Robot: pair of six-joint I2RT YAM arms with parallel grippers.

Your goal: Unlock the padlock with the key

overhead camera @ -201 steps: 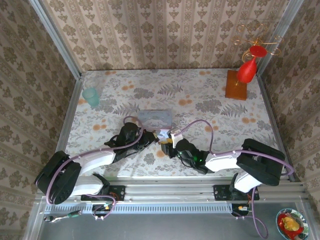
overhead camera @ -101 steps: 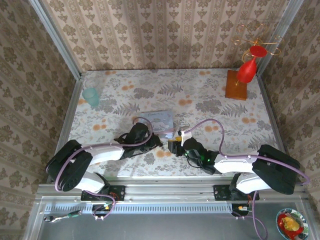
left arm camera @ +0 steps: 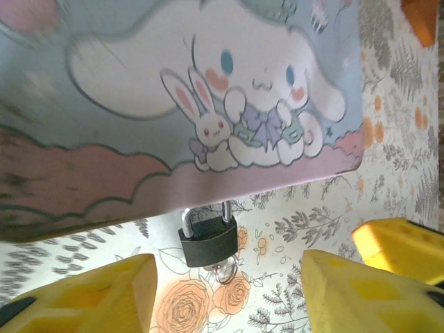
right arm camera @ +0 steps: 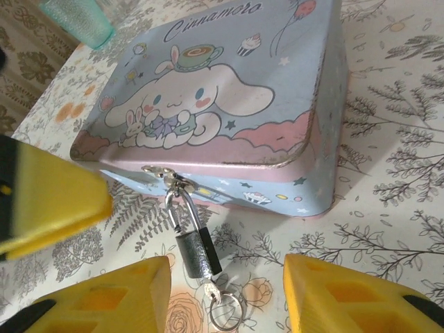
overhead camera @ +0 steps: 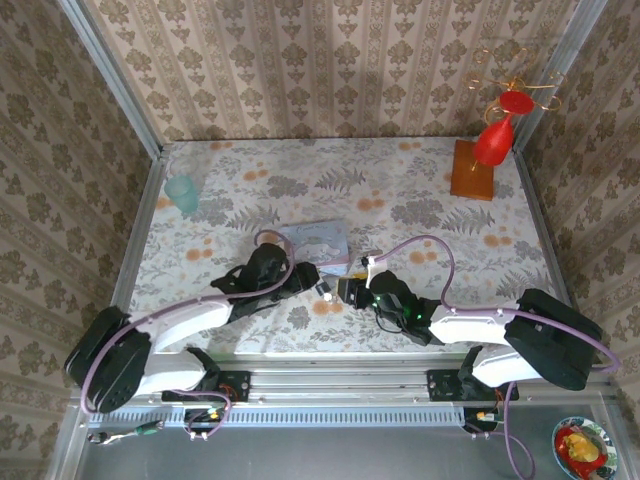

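The padlock is small and dark, and hangs by its shackle from the clasp of the pale blue tin; its body hangs above the table. A key with a wire ring sticks out of its bottom end. My left gripper is open, its yellow fingers on either side of the padlock without touching it. My right gripper is also open and straddles the key end from the other side. From above, both grippers meet at the padlock in front of the tin.
A teal cup stands at the far left. A red glass hangs on a wire stand with a wooden base at the far right. Patterned walls close in the table on three sides.
My left gripper has opened and let go of the padlock, which now hangs free at the tin's clasp. The right gripper has opened a little wider and stayed beside it.
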